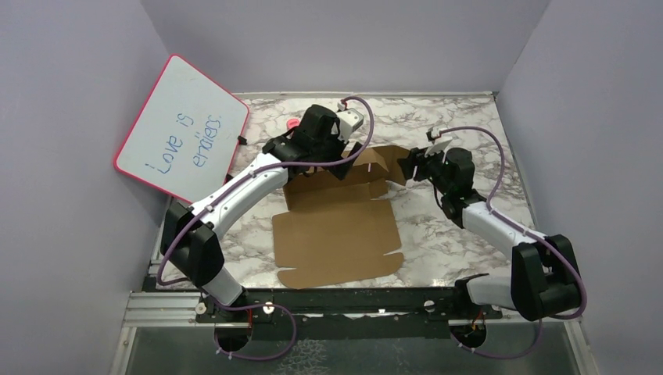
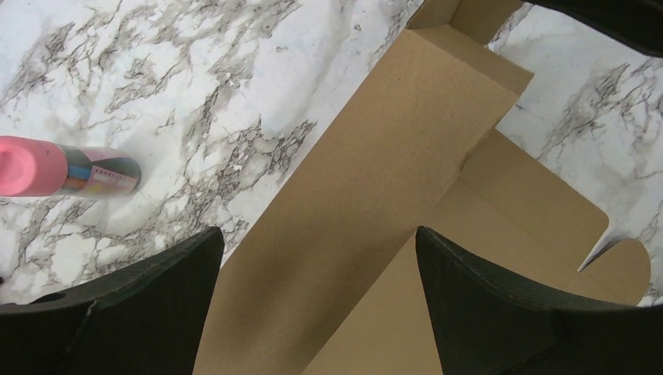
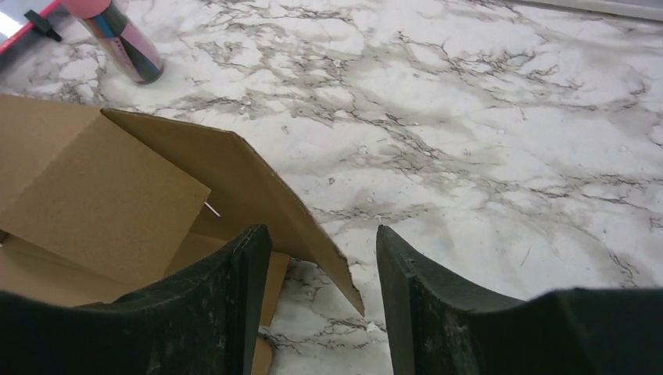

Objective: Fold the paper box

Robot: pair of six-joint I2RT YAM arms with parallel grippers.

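Observation:
The paper box (image 1: 336, 234) is a brown cardboard sheet lying mostly flat mid-table, with its far panels and flaps raised. My left gripper (image 1: 350, 162) hovers over the middle of its far part. In the left wrist view this gripper (image 2: 319, 234) is wide open above a long raised panel (image 2: 391, 156), holding nothing. My right gripper (image 1: 406, 167) is at the box's far right corner. In the right wrist view it (image 3: 322, 234) stands open, with the pointed corner of a tilted flap (image 3: 266, 195) between its fingers but not clamped.
A pink-framed whiteboard (image 1: 184, 129) with handwriting leans against the left wall. A pink-capped bottle stands on the marble table (image 1: 453, 133) behind the box, also seen from the right wrist (image 3: 117, 31). Walls close in the table on three sides.

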